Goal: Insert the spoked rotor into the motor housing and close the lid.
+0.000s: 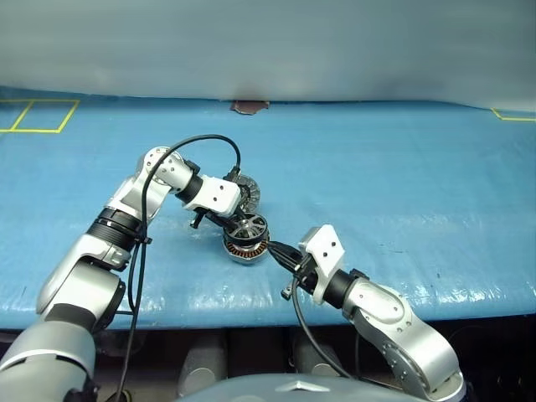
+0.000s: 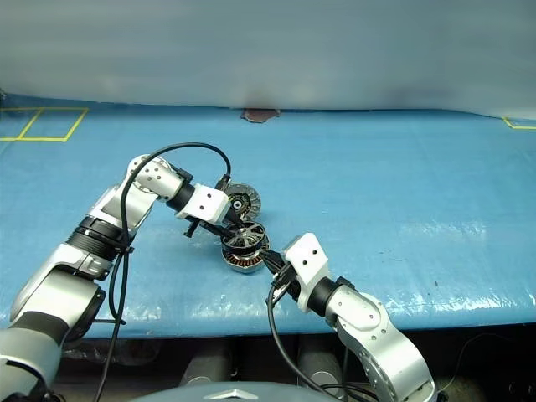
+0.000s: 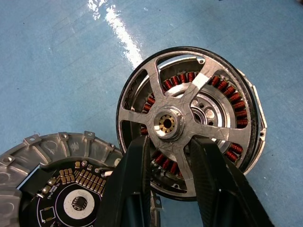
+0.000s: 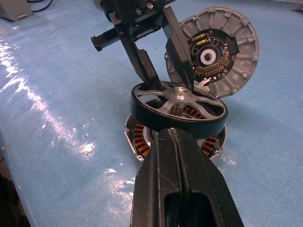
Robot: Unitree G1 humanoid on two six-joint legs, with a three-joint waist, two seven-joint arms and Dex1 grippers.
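Left claw (image 4: 163,78): fingers partly spread, pinching one spoke of the spoked rotor (image 4: 179,109) beside its hub, reaching down from above. Rotor: tilted, directly under the left claw, hanging over the motor housing (image 4: 142,139), not seated. Housing: on the blue surface (image 1: 402,184), copper windings visible below the rotor. Lid (image 4: 215,49): swung open, standing on edge just behind the left claw, dark inner face showing. Right claw (image 4: 176,156): fingers pressed together, empty, tips just in front of the rotor's rim; contact unclear
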